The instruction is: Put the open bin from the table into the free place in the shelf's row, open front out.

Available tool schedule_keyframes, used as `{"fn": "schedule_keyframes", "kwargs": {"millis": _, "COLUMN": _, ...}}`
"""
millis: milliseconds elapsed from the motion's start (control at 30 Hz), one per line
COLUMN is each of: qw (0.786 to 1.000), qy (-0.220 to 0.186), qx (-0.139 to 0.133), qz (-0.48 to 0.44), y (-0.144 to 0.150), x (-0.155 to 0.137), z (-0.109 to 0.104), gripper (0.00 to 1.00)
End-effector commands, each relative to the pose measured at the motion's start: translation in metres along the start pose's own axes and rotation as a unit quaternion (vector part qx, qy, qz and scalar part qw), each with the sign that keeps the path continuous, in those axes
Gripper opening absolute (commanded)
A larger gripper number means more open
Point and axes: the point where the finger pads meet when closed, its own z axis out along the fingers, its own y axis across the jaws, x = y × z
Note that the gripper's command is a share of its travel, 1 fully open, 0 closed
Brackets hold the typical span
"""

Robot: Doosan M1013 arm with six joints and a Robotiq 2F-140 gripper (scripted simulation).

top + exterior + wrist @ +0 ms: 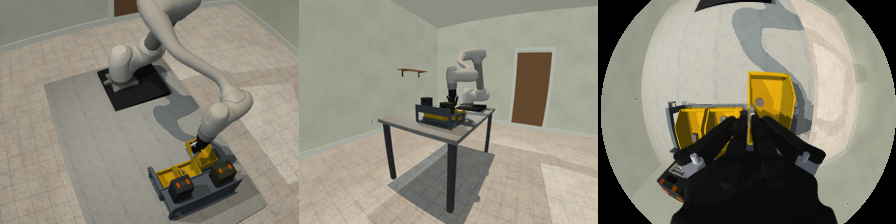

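The yellow open bin (207,157) (772,96) (461,111) sits at the right end of the row on the grey shelf (204,196) (433,112) and sticks out further toward the arm than its neighbours. My gripper (196,151) (748,109) (452,102) comes down from above and is shut on the bin's thin left side wall. Two other yellow bins (165,177) (187,168) (691,127) stand side by side to its left in the shelf. I can make out the bin's parts.
Two dark boxes with orange marks (181,189) (223,172) stand on the shelf's upper board, behind the bins. The arm's black base plate (137,90) lies at the far end of the grey table (96,140). The table's edge runs close behind the shelf.
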Motion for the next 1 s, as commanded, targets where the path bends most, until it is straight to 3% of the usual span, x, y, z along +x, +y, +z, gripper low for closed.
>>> {"fn": "schedule_keyframes", "kwargs": {"millis": 0, "qw": 1.000, "qy": 0.000, "qx": 0.000, "qz": 0.000, "y": 0.0000, "x": 0.0000, "z": -0.0001, "gripper": 0.00}}
{"fn": "schedule_keyframes", "kwargs": {"millis": 967, "qw": 1.000, "qy": 0.000, "qx": 0.000, "qz": 0.000, "y": 0.0000, "x": -0.0010, "z": 0.0069, "gripper": 0.00}}
